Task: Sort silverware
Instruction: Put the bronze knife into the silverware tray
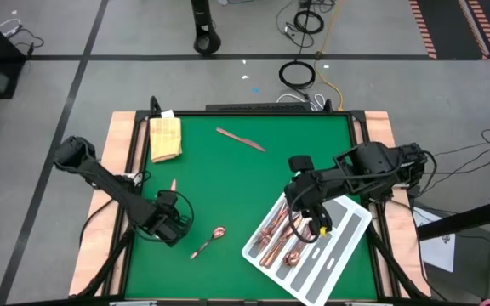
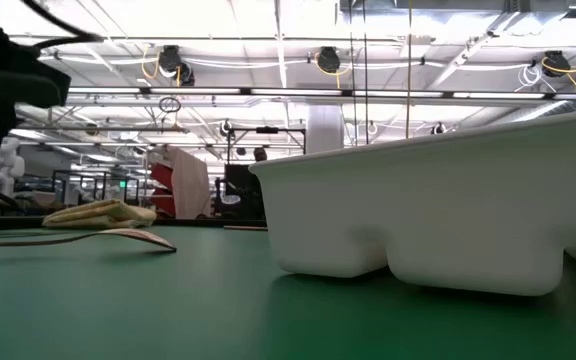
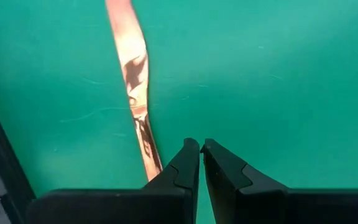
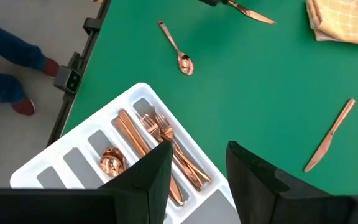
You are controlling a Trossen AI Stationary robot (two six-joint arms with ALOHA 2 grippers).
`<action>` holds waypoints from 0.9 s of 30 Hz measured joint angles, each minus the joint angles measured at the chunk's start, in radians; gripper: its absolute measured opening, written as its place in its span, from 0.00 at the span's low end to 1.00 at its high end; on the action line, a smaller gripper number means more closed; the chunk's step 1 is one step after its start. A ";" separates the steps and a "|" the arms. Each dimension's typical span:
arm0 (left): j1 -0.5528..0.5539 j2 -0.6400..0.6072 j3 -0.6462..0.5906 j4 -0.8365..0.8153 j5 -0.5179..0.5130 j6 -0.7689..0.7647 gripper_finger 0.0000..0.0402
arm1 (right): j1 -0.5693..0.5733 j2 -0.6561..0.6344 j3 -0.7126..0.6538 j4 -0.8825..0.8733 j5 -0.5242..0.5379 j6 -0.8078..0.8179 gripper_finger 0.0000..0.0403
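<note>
The left gripper (image 1: 174, 223) sits low over the green desk (image 1: 253, 183) at about 8 o'clock. Its fingers (image 3: 188, 165) are clenched together, grasping nothing. In the left wrist view a knife (image 3: 132, 81) lies flat on the desk just beside the fingertips; whether it touches them cannot be told. In the high view only the tip of that knife shows, just toward 12 o'clock of the left gripper.

The right gripper (image 1: 306, 223) hangs over the tray (image 1: 347, 234) at about 4 o'clock. Its fingers (image 4: 151, 171) are released, well parted, with nothing between them.

The tray is white with grey compartment floors and lies skewed on the desk. In the right wrist view one slot holds forks (image 4: 160, 134), the next holds knives (image 4: 132, 140), and the slot after that holds a spoon (image 4: 110, 160); the remaining slots show only grey floor.

Three pieces of silverware lie loose on the desk. A spoon (image 1: 208, 241) rests at about 6 o'clock, between the left gripper and the tray, apart from both. A second knife (image 1: 242, 139) lies near 12 o'clock, well apart from both arms. The third is the knife by the left gripper.

A folded yellow cloth (image 1: 165, 138) lies at about 10 o'clock near the desk's corner. In the right wrist view a person's legs and red shoes (image 4: 23, 106) show on the floor beyond the desk edge.
</note>
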 joint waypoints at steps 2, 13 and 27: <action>0.000 0.023 0.000 0.010 -0.001 -0.026 0.08 | 0.008 0.000 0.000 0.000 0.000 0.001 0.35; 0.009 0.063 0.006 -0.015 0.114 -0.085 0.08 | 0.022 0.000 0.000 0.000 0.000 -0.019 0.35; 0.075 0.063 -0.001 -0.013 0.207 0.066 0.08 | 0.022 0.000 0.000 0.000 0.000 -0.017 0.35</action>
